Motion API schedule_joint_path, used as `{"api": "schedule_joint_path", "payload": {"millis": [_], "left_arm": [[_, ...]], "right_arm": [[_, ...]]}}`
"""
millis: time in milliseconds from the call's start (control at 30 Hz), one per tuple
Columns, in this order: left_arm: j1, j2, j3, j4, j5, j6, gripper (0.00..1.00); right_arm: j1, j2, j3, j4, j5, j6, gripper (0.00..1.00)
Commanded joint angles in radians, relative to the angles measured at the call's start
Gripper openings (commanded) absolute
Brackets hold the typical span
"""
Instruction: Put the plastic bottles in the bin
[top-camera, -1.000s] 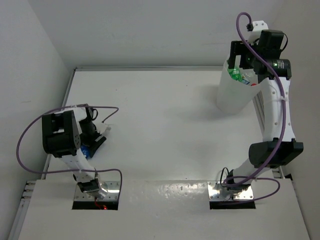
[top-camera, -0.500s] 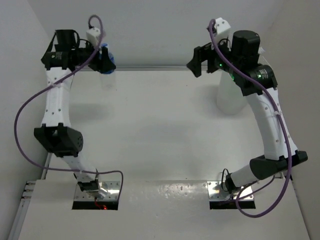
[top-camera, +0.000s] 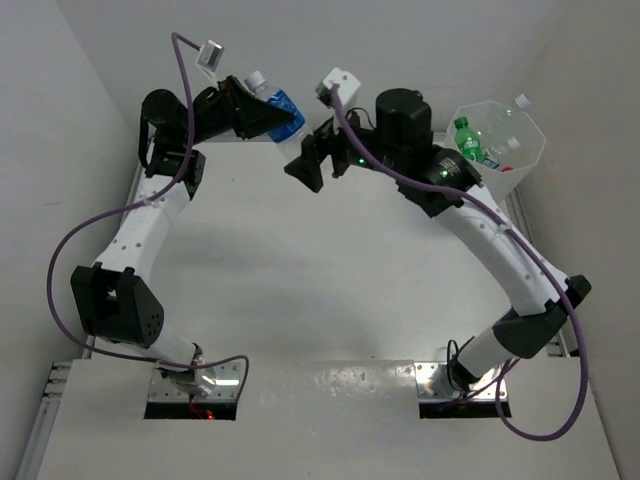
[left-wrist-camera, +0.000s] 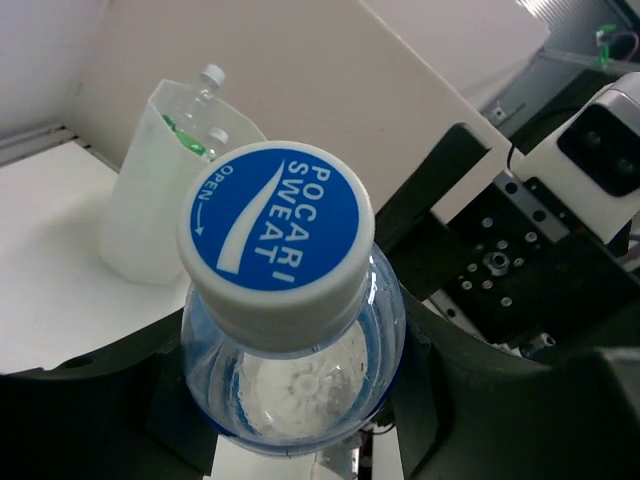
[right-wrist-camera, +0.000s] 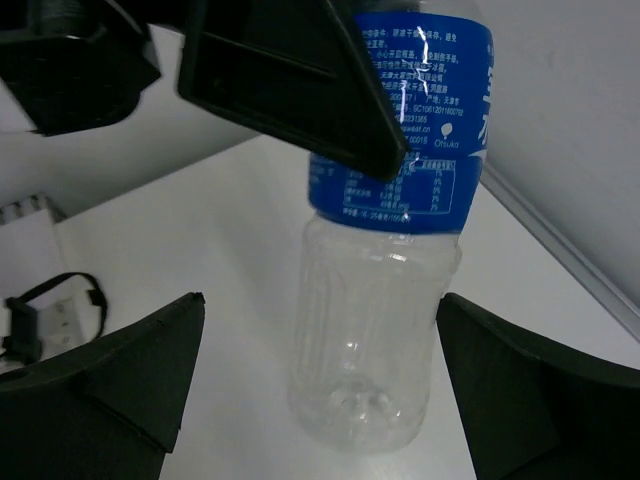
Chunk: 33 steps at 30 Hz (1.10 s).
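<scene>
Swung inward since before, left hand (top-camera: 255, 115) pinching blue-labelled bottle (top-camera: 283, 108), right hand (top-camera: 315, 160) spread beside its base.

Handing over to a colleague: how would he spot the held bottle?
Look at the table's far edge, left of the bin. There the left end effector holds a clear bottle aloft. Unlike those visible in the bin, it has a blue label.

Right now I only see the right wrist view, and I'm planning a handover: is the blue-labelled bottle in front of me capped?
Observer: Yes, a blue-and-white cap closes the blue-labelled bottle.
Operator: Where is the bin?
Observer: The bin stands in the table's far right corner.
Operator: Anything in it?
Observer: A green bottle and at least two clear bottles with white caps.
</scene>
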Motion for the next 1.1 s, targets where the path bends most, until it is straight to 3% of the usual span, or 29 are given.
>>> {"api": "schedule_joint_path", "payload": {"millis": [0,167,300,333,367,400,467,500,600,733,767,867,1067], "left_arm": [[-0.019,-0.034,0.015,0.133,0.009,-0.088,0.19],[-0.053,-0.052,0.024,0.133,0.009,-0.088,0.19],[-0.063,-0.052,0.025,0.124,0.009,-0.077,0.2],[-0.063,-0.061,0.025,0.124,0.009,-0.077,0.21],[-0.063,-0.061,0.015,0.124,0.009,-0.077,0.24],[-0.063,-0.061,0.015,0.124,0.009,-0.077,0.28],[-0.039,-0.061,0.015,0.089,0.009,-0.068,0.71],[-0.022,-0.052,0.04,0.058,-0.01,-0.068,0.99],[0.065,-0.031,0.086,-0.016,-0.019,-0.032,1.0],[0.177,-0.007,0.127,-0.03,-0.019,0.033,1.0],[0.177,0.005,0.138,-0.095,-0.019,0.069,1.0],[0.177,0.016,0.149,-0.163,-0.019,0.184,1.0],[0.157,0.005,0.06,-0.151,-0.019,0.238,1.0]], "right_arm": [[0.068,0.061,0.049,0.045,0.116,-0.043,0.96],[0.077,0.124,0.06,0.048,0.199,-0.043,0.94],[0.063,0.144,0.082,0.068,0.218,-0.021,0.8],[0.051,0.141,0.085,0.071,0.227,-0.017,0.72],[0.042,0.14,0.085,0.073,0.226,-0.012,0.49],[0.037,0.135,0.088,0.069,0.22,-0.001,0.39],[0.007,0.117,0.08,0.054,0.22,0.0,0.26],[-0.012,0.092,0.076,0.048,0.223,-0.001,0.17],[-0.082,-0.018,-0.021,0.065,0.249,-0.02,0.08],[-0.274,-0.191,-0.174,0.123,0.282,-0.055,0.07],[-0.4,-0.201,-0.182,0.131,0.279,-0.07,0.07],[-0.614,-0.229,-0.22,0.158,0.235,-0.121,0.06],[-0.929,-0.164,-0.245,0.191,0.097,-0.106,0.06]]}}
